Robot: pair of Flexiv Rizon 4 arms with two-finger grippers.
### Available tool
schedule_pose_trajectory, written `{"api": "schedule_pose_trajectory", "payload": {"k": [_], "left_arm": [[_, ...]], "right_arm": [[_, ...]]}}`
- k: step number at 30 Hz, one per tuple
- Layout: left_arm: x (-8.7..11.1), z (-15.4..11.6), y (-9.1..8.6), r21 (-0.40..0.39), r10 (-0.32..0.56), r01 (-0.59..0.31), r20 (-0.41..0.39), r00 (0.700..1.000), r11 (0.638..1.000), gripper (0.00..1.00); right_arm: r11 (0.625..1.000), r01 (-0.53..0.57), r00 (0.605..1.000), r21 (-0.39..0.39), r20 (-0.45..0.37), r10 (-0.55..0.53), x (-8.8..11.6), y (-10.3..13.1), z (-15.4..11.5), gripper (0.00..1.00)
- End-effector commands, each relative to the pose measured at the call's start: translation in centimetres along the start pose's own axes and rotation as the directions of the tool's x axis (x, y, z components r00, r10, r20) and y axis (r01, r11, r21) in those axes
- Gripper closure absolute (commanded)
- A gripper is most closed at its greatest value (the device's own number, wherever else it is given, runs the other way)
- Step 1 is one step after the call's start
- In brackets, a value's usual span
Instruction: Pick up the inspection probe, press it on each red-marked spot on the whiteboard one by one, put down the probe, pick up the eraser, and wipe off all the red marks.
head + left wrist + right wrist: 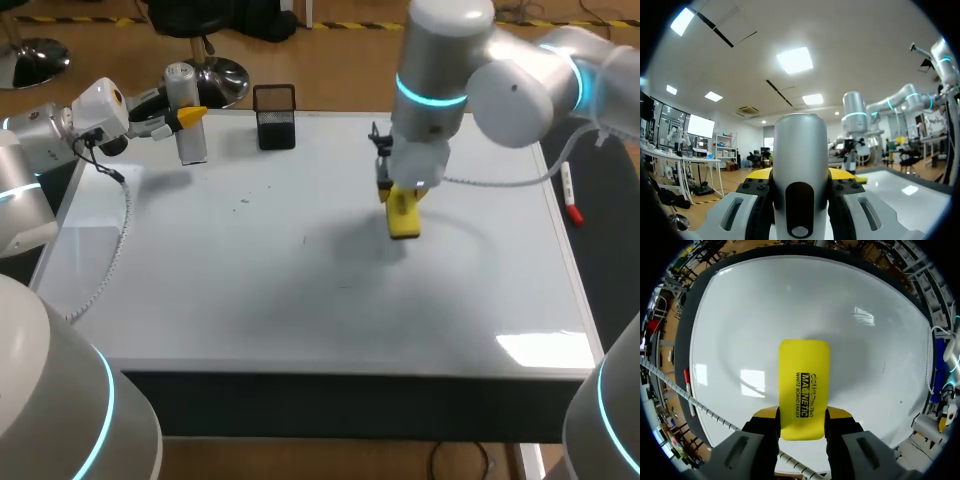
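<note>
The silver cylindrical inspection probe (188,125) is held upright in the air above the far left corner of the whiteboard (250,300). My left gripper (185,115) comes at it from the side and is shut on it. In the left wrist view the probe (800,160) fills the gap between the fingers of the gripper (800,176). My right gripper (400,195) hangs over the board's middle right, shut on the yellow eraser (404,215). The right wrist view has the eraser (804,387) sticking out of the gripper (802,416) above the whiteboard (790,300). No red marks show on the board.
A black mesh pen holder (275,117) stands at the board's far edge, just right of the probe. A red-capped marker (570,197) lies along the right edge. My left arm's coiled cable (112,250) trails over the board's left side. A few faint dark specks (243,203) dot the surface.
</note>
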State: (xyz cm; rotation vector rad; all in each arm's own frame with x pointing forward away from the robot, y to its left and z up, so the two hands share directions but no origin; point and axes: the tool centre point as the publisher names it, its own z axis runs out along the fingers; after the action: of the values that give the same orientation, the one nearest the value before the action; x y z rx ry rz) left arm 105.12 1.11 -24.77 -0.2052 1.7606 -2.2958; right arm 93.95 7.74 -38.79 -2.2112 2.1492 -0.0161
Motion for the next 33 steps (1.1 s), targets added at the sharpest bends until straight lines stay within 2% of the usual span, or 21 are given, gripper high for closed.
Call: {"api": "schedule_pose_trajectory", "payload": {"k": [1,7,15,19,25,33], "left_arm": [[0.1,0.1,-0.1,0.0,0.002,-0.002,0.002,1.0,1.0,1.0],[0.1,0.1,-0.1,0.0,0.002,-0.002,0.002,1.0,1.0,1.0],[0.1,0.1,-0.1,0.0,0.002,-0.002,0.002,1.0,1.0,1.0],[0.1,0.1,-0.1,0.0,0.002,-0.002,0.002,1.0,1.0,1.0],[0.1,0.1,-0.1,0.0,0.002,-0.002,0.002,1.0,1.0,1.0],[0.1,0.1,-0.1,0.0,0.002,-0.002,0.002,1.0,1.0,1.0]], "right_arm": [[0.999,0.006,1.0,-0.046,0.009,-0.006,0.9,-3.7,0.1,1.0],[0.997,0.005,1.0,-0.076,0.014,-0.004,1.8,-8.4,0.8,1.0],[0.993,0.03,0.999,-0.113,0.02,-0.028,1.0,-14.1,1.2,1.0],[0.991,0.049,0.999,-0.123,0.013,-0.048,-0.3,-16.5,1.4,1.0],[0.989,0.082,0.997,-0.127,0.017,-0.08,-3.3,-19.2,1.4,1.0],[0.987,0.11,0.993,-0.117,0.043,-0.106,-6.8,-20.3,2.2,1.0]]}}
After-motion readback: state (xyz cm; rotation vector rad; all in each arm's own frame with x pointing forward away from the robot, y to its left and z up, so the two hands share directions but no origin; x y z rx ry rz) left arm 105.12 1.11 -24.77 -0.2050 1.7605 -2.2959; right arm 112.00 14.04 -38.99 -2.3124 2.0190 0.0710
